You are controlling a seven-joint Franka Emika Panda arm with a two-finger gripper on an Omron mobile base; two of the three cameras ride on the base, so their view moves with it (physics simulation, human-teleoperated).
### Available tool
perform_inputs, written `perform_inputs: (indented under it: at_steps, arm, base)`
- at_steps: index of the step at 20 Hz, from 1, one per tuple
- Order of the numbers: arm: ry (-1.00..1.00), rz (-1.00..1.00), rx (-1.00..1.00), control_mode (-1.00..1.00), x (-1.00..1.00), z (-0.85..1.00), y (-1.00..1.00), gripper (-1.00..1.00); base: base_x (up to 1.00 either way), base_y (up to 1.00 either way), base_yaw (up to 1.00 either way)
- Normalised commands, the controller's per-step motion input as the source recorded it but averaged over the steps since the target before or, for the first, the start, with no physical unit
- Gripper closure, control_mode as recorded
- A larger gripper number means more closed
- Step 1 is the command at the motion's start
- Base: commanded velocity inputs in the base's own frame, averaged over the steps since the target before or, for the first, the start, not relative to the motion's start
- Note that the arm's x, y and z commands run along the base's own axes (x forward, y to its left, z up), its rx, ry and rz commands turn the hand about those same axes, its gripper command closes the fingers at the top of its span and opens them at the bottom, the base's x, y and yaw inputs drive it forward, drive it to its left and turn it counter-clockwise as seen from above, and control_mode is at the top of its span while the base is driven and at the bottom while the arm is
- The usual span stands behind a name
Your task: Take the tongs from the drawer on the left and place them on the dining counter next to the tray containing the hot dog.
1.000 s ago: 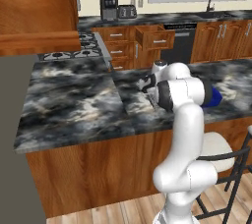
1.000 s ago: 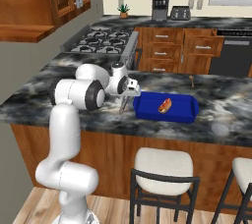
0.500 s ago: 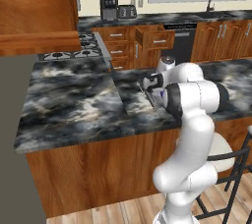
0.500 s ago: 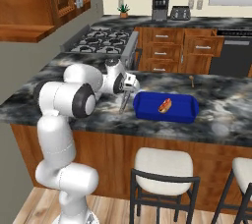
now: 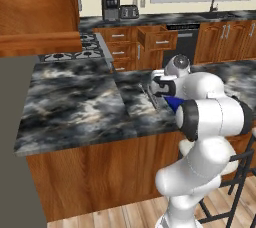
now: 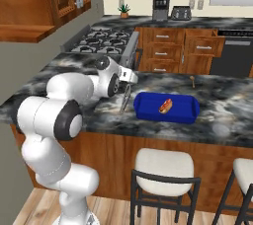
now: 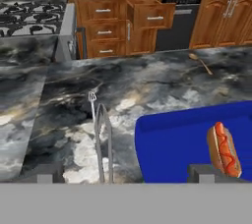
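Two counters cross the room: a marbled black-and-grey dining counter [image 6: 222, 115] up front on a plain reddish-brown base, and a marbled run along the back wall over drawers and cabinets. At far left a wooden wall cabinet [image 5: 35, 12] hangs above a gas hob [image 6: 101, 44], which sits behind the near counter's left end. On the back run stand a small potted plant [image 6: 124, 9], a coffee maker [image 6: 160, 7] and a toaster [image 6: 181, 12]. Below them, the drawer [image 7: 153, 15] stands pulled out, its silver bar handle facing forward. A dark dishwasher front [image 6: 236, 57] comes next, then a window with a tap [image 5: 216, 2] under it.

On the dining counter the tongs [image 7: 102, 142] lie flat, arms close together, just beside the left end of the tray [image 6: 168, 108], which shows bright blue and carries the hot dog [image 7: 224, 149]. A wooden spoon [image 7: 201, 63] lies farther back on the stone, well apart from the tray. The pincer [image 7: 123, 174] stands wide and holds nothing, its tips well above the counter with the tongs below them. Pale-seated dark stools [image 6: 165, 169] stand on the light wood floor [image 6: 29, 209].
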Motion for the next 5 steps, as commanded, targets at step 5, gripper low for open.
perform_inputs:
  at_steps: [5]
  arm:
    - [-0.2,0.0,0.0,-1.0,-0.33,0.92,0.0,-1.0]
  base:
    - [0.0,0.0,0.0]
